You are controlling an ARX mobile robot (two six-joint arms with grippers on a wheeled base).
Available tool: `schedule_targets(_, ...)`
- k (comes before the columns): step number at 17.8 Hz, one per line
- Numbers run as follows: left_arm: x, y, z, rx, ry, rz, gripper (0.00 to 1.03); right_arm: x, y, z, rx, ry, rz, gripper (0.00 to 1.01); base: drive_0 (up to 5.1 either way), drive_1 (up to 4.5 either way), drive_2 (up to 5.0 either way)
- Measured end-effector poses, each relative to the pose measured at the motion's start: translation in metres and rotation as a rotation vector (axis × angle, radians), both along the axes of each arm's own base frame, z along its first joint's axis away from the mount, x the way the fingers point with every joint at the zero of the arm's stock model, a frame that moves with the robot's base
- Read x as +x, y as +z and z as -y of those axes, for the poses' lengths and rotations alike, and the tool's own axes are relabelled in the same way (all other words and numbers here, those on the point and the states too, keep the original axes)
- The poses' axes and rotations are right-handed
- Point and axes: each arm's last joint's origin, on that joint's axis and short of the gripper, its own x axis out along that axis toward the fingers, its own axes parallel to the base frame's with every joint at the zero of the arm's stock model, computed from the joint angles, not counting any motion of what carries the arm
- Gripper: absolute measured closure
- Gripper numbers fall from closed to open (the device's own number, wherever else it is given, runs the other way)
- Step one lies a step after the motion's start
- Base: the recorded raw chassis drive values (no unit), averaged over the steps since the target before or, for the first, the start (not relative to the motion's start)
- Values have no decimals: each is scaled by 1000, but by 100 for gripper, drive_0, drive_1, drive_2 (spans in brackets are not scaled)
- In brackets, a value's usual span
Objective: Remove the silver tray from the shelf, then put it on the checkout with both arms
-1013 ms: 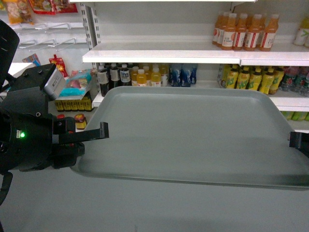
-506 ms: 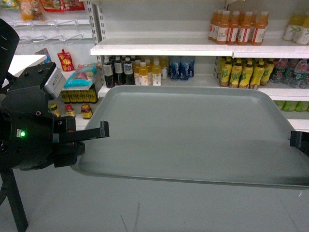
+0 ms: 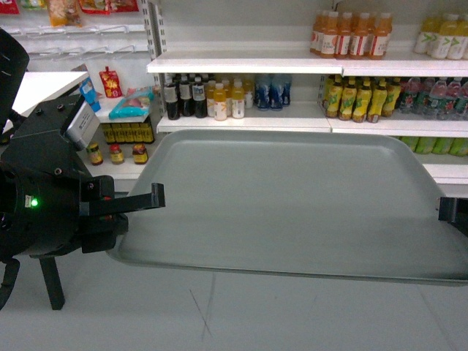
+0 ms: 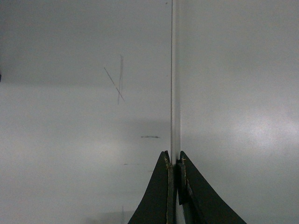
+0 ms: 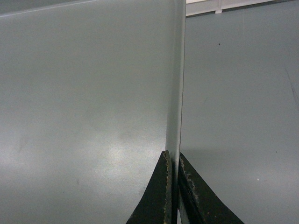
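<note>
The silver tray (image 3: 292,197) is a wide grey-green sheet held level in the air in front of me, clear of the shelf (image 3: 241,64) behind it. My left gripper (image 3: 135,212) is shut on the tray's left rim, with one finger lying over the top. In the left wrist view the left gripper (image 4: 174,156) pinches the thin rim of the tray (image 4: 233,93). My right gripper (image 3: 453,216) holds the right rim at the frame's edge. In the right wrist view the right gripper (image 5: 173,156) clamps the rim of the tray (image 5: 84,93). The checkout is partly in view at the far left.
Drink bottles (image 3: 351,35) fill the shelf boards behind the tray. Jars and snack packs (image 3: 117,150) sit at the left. A white flat surface (image 3: 44,84) shows at the far left. Grey floor (image 3: 219,314) lies below, and a black stand leg (image 3: 50,281) is near my left arm.
The shelf and its bottles have slid up and grown smaller in the head view, and more floor shows below. The tray and both grippers hold the same place in the view.
</note>
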Motion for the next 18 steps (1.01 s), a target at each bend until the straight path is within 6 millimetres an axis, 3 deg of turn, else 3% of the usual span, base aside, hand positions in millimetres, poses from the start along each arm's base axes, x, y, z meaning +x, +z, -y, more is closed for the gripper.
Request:
schedule_targets(5,0,0,0,1,0,-5,100,0,0,0,0,0,-2,97,7,-315,328)
schedule_targets(9,0,0,0,1,0,-3,100,0,0,0,0,0,-2,97,0,0,0)
schedule_targets(18,0,0,0,2,0,-3,100,0,0,0,0,-1,-2,97,-476,269,269)
